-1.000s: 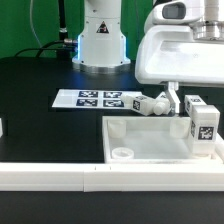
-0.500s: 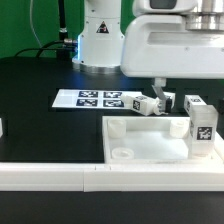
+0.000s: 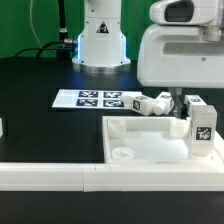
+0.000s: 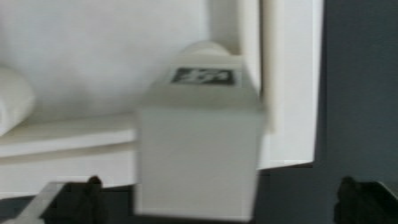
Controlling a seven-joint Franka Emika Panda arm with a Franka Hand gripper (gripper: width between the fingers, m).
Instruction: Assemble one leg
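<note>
Your arm has shifted right; claw (image 4: 217,205) spread around 1 upright leg (image 3: 203,124) on the panel (image 3: 150,146).

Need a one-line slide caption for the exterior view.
Panda gripper hangs above an upright leg on the white panel; another leg lies beside the marker board.

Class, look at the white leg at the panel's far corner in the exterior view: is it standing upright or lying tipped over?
Upright. The leg stands on end at the corner of the panel, its tagged faces vertical; another leg lies on its side by the marker board.
</note>
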